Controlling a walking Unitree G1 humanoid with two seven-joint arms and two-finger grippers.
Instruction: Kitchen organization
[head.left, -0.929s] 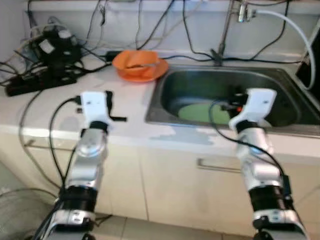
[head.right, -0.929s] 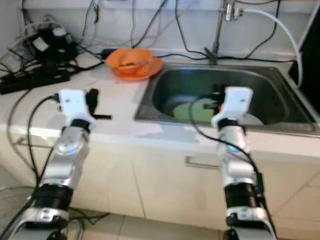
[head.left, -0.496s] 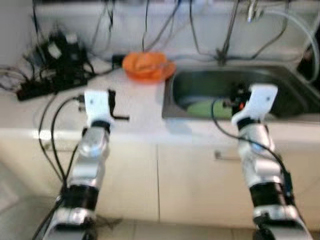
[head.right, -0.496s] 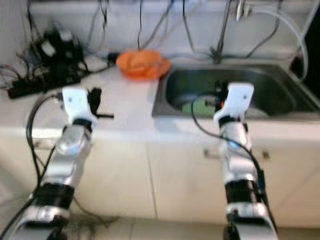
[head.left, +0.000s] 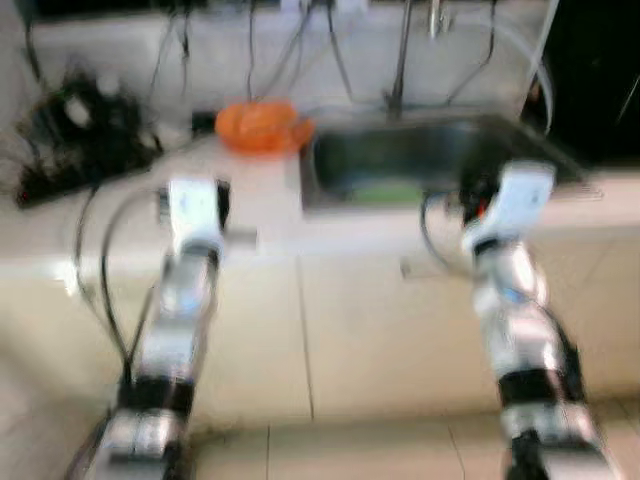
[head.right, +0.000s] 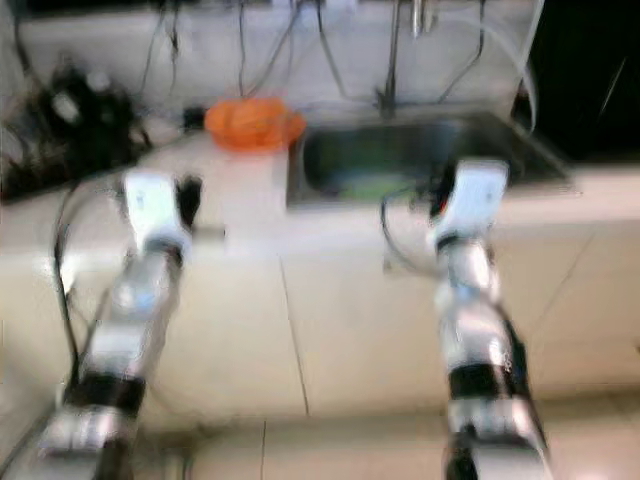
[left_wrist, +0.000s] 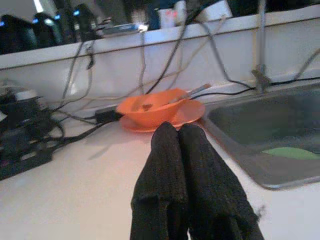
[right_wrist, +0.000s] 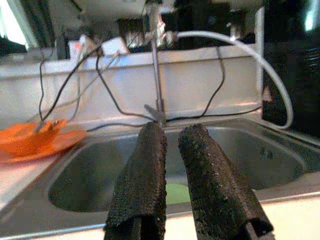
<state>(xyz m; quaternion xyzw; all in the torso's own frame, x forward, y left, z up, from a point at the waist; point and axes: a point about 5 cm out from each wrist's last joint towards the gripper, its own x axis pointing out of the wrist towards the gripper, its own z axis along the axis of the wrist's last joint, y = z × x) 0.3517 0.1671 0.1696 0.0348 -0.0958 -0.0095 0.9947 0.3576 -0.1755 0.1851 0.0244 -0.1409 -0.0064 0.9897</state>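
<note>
On the white counter (left_wrist: 75, 185) beyond my pressed-together left gripper (left_wrist: 178, 131), the orange bowl (left_wrist: 152, 110) looks light, rigid, slick; I'd pinch its rim.

Head stereo pair, blurred, looks forward and down at the worktop (head.left: 120, 250) front edge. 2 wrist cams sit low over it, facing the back wall; both share the sink (right_wrist: 280, 155) and orange bowl (left_wrist: 150, 107).

Orange bowl (left_wrist: 150, 111) upright on a matching orange plate (left_wrist: 187, 113), utensil handle (left_wrist: 191, 91) sticking out over the rim. On the white counter, just beside the sink. Green plate (right_wrist: 175, 192) lies flat in the sink basin.
</note>
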